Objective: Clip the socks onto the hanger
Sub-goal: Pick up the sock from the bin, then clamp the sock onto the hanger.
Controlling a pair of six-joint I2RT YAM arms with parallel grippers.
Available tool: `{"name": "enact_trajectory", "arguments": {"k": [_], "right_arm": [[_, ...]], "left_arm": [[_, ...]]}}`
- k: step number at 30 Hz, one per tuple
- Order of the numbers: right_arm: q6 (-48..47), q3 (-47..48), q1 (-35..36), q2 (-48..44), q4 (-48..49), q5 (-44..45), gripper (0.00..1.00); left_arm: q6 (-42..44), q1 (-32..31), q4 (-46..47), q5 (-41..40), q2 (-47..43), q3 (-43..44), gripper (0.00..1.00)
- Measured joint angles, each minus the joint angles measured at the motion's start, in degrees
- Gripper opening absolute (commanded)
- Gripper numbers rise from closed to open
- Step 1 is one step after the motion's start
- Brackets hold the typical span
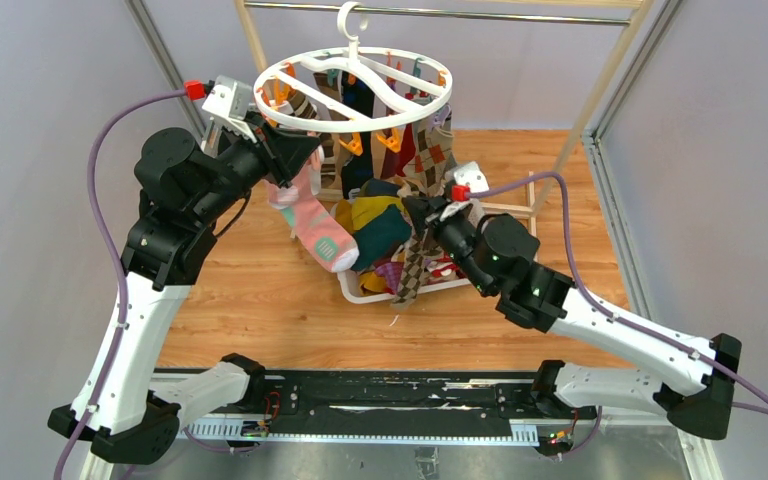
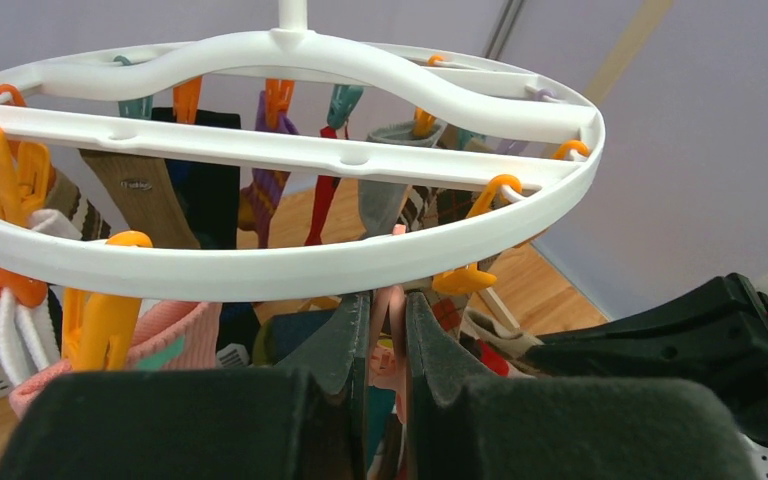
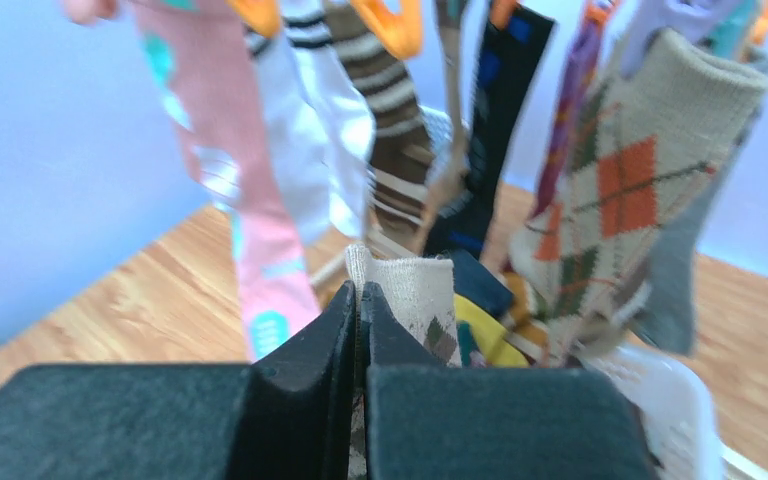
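Observation:
The white round hanger [image 1: 360,100] hangs from the rail with several socks clipped under it, among them a beige argyle one [image 3: 620,180]. My left gripper [image 1: 295,162] is just under the ring's left rim [image 2: 260,265]. It is shut on the top edge of a pink sock [image 1: 318,228], whose fabric shows between the fingers [image 2: 345,345]. An orange clip [image 2: 465,280] hangs just beyond. My right gripper [image 1: 428,215] is over the basket, shut on the cuff of a beige argyle sock [image 3: 415,290] that dangles below it [image 1: 412,272].
A white slotted basket [image 1: 360,292] under the hanger holds several loose socks, yellow, teal and red. The wooden-poled rack with its metal rail [image 1: 440,14] stands behind. Grey walls close in left and right. The wooden floor lies in front.

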Motion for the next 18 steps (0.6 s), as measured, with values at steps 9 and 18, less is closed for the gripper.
{"name": "enact_trajectory", "arguments": {"k": [9, 18], "right_arm": [[0.02, -8.22, 0.39, 2.25, 27.21, -11.1, 0.0], [-7.5, -6.67, 7.04, 15.06, 46.38, -7.04, 0.0]], "left_arm": [[-5.49, 0.0, 0.72, -0.02, -0.28, -1.25, 0.04], [-10.84, 0.0, 0.85, -0.57, -0.33, -1.9, 0.03]]}}
